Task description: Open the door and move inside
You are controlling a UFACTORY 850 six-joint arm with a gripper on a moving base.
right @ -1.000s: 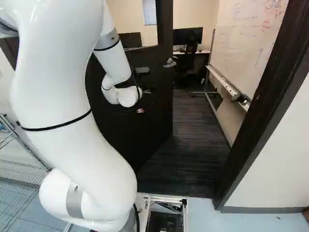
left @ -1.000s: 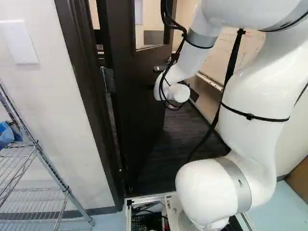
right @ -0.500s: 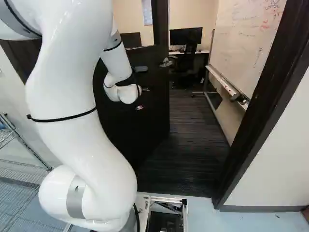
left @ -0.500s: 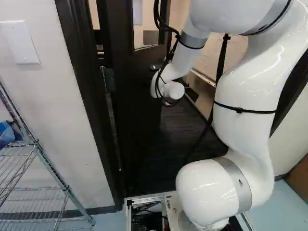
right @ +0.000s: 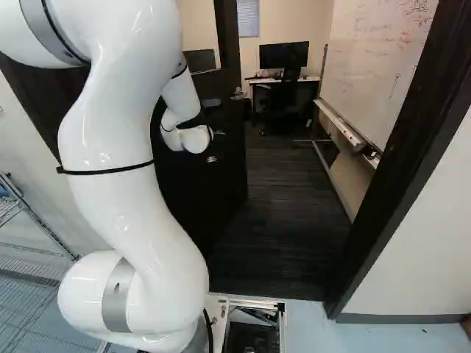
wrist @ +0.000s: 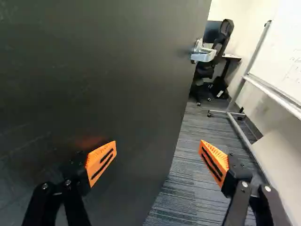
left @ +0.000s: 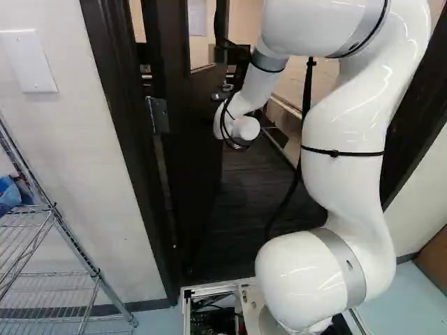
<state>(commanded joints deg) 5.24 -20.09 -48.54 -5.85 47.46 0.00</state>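
Dark and smooth-faced, the door stands ajar ahead of the end effector and to its left side. In the wrist view, one finger of the end effector is in front of the door's face; the other is past the free edge, over the striped carpet. Both orange-padded fingers stand wide apart, gripping nothing. Whether the near finger touches the door is hard to tell. A dull reddish patch shows on its face just beside that fingertip.

Farther ahead, at the free edge, is the silver handle, poking out beyond the edge.

The door's long axis is upright. Its hinge is at the left of the left base view, by the dark door frame, and from there the door slants inward, its free edge pointing into the room. Past that edge the doorway gives onto the carpet, with a whiteboard along one side and an office chair deeper in.
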